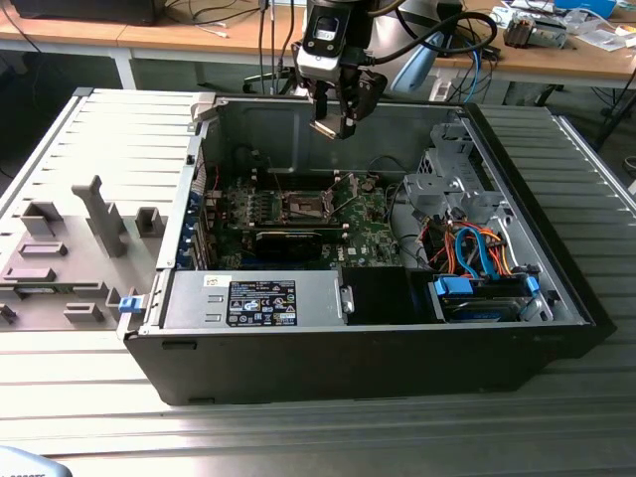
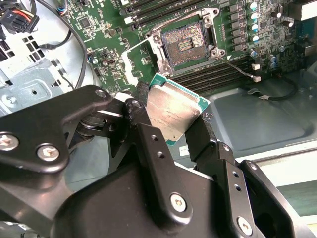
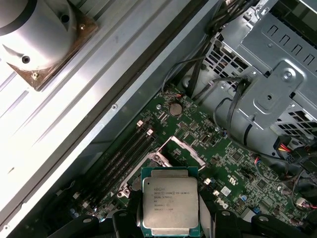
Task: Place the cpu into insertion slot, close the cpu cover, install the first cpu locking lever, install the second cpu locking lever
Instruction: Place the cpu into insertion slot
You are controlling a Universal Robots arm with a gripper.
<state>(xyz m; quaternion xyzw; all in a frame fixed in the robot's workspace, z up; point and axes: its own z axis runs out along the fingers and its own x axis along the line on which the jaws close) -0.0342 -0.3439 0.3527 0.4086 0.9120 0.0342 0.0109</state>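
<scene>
My gripper (image 1: 333,124) hangs above the open computer case, shut on the cpu (image 2: 173,111), a silvery square chip with a green edge pinched by two opposite sides between the black fingers (image 2: 143,106). In the first wrist view the cpu (image 3: 170,206) sits over the green motherboard (image 3: 233,163). Below it on the board, the insertion slot (image 2: 187,44) lies bare, a dark square of contacts in a metal rim. The cpu cover (image 2: 134,62) stands swung open beside the slot. In the exterior view the slot (image 1: 301,207) is well below the gripper.
The case walls (image 1: 258,119) enclose the board. A metal drive cage (image 1: 447,184) with orange and blue cables (image 1: 467,248) fills the exterior view's right side. A power supply (image 1: 248,298) lies along the front. A grey fixture plate (image 1: 70,248) sits left of the case.
</scene>
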